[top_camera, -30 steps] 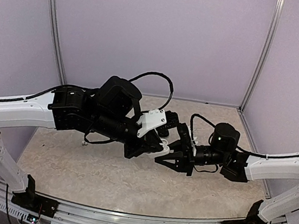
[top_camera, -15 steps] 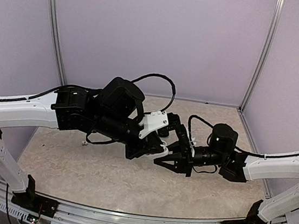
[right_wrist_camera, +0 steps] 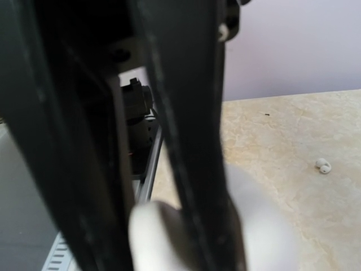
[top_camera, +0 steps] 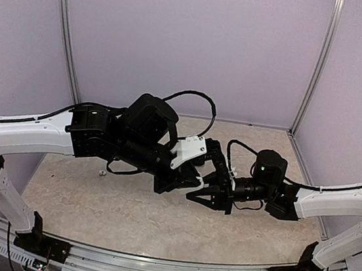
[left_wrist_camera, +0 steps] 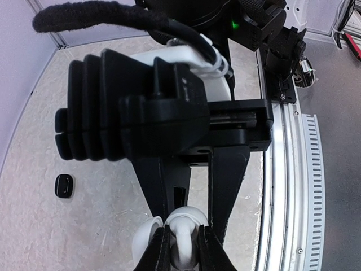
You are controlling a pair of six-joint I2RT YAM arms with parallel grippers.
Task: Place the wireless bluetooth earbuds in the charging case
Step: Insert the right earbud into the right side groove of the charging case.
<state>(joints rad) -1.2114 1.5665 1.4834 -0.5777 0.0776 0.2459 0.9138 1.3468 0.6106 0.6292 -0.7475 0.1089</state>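
Observation:
In the left wrist view my left gripper (left_wrist_camera: 184, 255) is part open, with a white earbud (left_wrist_camera: 183, 248) between its two fingertips. The earbud's rounded end sits against the white charging case (left_wrist_camera: 190, 217), whose open lid (left_wrist_camera: 143, 240) hangs to the left. My right gripper (left_wrist_camera: 197, 195) reaches in from above with a finger on each side of the case and holds it above the table. In the top view the two grippers meet at mid-table, the left (top_camera: 185, 181) and the right (top_camera: 200, 195). The right wrist view is blurred, showing black fingers (right_wrist_camera: 192, 147) and white shapes.
A white earbud (right_wrist_camera: 323, 165) lies on the marbled table, and shows as a small white speck in the top view (top_camera: 102, 173). A small black rounded piece (left_wrist_camera: 64, 185) lies on the table. The metal front rail (left_wrist_camera: 282, 186) runs close by.
Both arms have edged slightly; the left arm shifted a little right and the right gripper a little left, so the grippers are closer together. Both grips look unchanged.

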